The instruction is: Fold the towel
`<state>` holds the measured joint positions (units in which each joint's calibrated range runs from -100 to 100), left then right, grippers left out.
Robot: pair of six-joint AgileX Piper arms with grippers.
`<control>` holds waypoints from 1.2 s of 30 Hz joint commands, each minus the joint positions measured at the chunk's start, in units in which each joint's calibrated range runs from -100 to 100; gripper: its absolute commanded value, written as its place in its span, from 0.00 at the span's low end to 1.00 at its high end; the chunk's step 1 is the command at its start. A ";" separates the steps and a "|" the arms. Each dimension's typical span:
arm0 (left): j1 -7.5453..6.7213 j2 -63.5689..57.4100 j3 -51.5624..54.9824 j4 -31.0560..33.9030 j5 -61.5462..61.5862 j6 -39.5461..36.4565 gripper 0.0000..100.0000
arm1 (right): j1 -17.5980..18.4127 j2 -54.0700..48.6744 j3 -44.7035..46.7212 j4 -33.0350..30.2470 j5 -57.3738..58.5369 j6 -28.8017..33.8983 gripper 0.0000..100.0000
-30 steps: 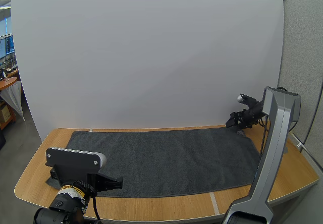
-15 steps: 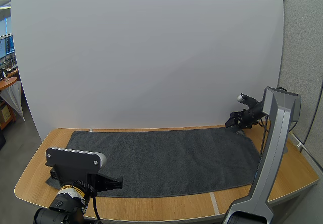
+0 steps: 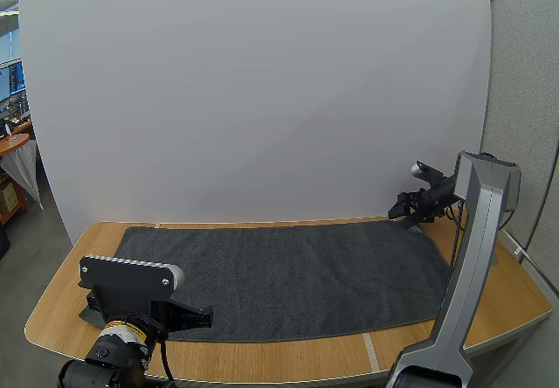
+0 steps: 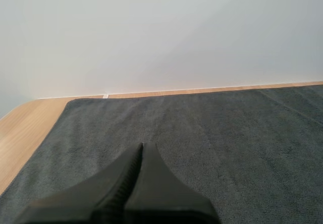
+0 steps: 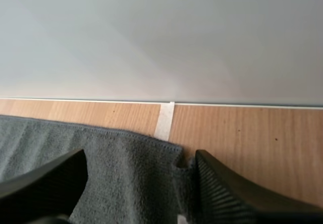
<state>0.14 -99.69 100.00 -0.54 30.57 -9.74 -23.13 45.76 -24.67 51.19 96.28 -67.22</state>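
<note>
Dark grey towel (image 3: 288,274) lies flat, long axis running left to right.

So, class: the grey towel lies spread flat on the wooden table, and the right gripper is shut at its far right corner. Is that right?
Not quite. The right gripper is open, not shut: the right wrist view shows its fingers standing apart at the corner. The grey towel does lie spread flat on the wooden table.

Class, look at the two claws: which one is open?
The right claw, jaws apart over the far corner of the towel; the left claw is shut into one dark wedge.
</note>
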 commanded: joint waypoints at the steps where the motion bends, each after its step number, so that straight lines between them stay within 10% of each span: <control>1: -0.03 -0.31 0.00 -0.93 -1.25 -0.16 0.00 | 0.09 0.17 0.45 0.37 1.43 0.13 0.88; 6: -0.03 -0.31 0.00 -0.93 -1.25 -0.16 0.00 | -0.05 0.17 0.45 0.24 -0.59 0.13 0.17; 9: -0.03 -0.31 0.00 -0.93 -1.25 -0.16 0.00 | -0.30 0.17 0.45 0.71 -0.59 0.13 0.00; 36: -0.03 -0.31 0.00 -0.93 -1.25 -0.16 0.00 | 0.77 -8.51 0.58 3.24 3.72 0.33 0.00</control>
<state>0.14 -99.69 100.00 -0.54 30.57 -9.74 -23.03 39.44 -24.32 53.85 97.06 -66.84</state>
